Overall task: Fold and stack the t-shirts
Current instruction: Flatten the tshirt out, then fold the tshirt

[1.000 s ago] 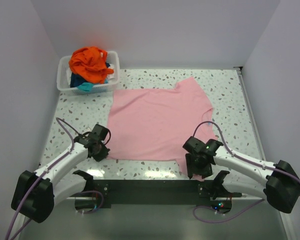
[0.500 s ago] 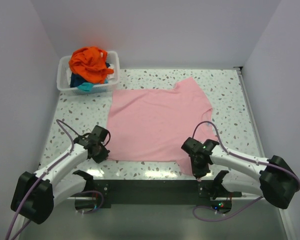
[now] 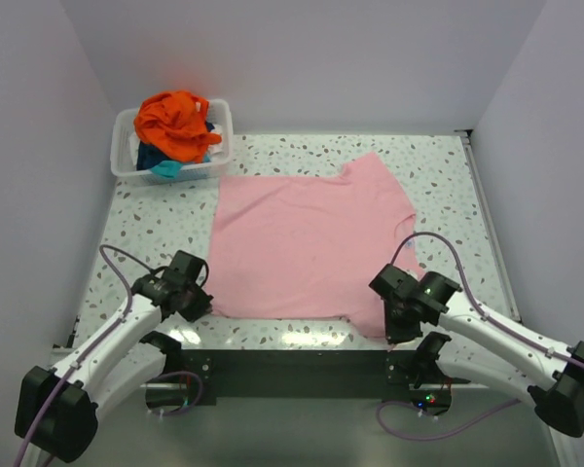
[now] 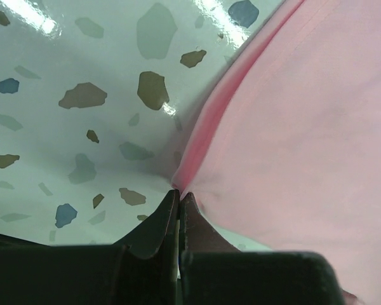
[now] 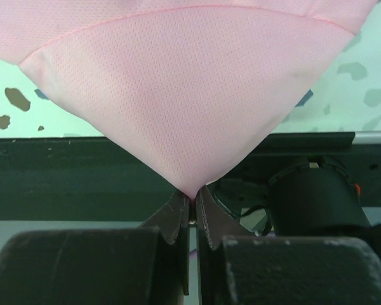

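At the near edge of the surface [image 3: 438,185], the right pincer [image 5: 192,198] is clamped on the near right corner of the light pink t-shirt [image 3: 307,243], drawing it to a point past that edge. The left pincer [image 4: 179,194] is pinched tight on the shirt's near left corner. The shirt lies spread flat mid-surface. In the far left corner, a white bin [image 3: 123,146] holds a bright orange t-shirt [image 3: 175,122] heaped over teal cloth [image 3: 165,168].
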You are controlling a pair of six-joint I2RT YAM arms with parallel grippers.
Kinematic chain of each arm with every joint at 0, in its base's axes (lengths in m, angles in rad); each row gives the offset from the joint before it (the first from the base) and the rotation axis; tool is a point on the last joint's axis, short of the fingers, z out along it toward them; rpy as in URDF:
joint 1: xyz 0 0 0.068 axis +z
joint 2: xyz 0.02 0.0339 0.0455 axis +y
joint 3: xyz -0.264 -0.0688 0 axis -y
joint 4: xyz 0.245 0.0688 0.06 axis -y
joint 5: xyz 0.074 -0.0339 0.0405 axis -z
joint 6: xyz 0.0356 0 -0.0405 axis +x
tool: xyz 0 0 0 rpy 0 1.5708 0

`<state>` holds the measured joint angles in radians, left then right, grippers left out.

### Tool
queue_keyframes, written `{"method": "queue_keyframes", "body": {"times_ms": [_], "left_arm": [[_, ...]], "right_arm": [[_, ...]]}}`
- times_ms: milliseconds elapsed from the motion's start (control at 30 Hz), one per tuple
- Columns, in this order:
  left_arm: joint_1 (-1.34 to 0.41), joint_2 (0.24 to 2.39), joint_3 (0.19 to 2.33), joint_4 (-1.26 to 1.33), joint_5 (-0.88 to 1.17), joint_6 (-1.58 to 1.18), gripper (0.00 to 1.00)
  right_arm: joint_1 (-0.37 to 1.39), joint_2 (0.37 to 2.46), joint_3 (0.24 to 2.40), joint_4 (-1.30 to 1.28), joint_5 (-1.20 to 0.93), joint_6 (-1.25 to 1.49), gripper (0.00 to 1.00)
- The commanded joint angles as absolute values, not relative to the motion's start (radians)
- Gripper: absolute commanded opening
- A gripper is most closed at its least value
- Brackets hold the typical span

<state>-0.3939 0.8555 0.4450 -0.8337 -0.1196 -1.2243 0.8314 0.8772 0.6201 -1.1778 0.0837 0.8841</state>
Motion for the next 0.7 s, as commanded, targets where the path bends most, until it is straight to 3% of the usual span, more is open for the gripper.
{"method": "queue_keyframes", "body": {"times_ms": [0,233,667], "left_arm": [[-0.394,0.815,0.448,-0.88,-0.091,-1.27,0.0],[-0.393,0.767,0.474,-0.919,-0.121,-1.289,0.0],[-0.393,0.966,0.667,-0.832,-0.224,-1.221,0.0]], "right_arm": [[0.839,0.845,0.709,-1.324,0.112,0.933,0.0],[0.839,0.842,0.75,-1.336,0.156,0.936,0.0],[0.784,1.002,0.885,-1.131,0.261,0.778,0.0]]}}
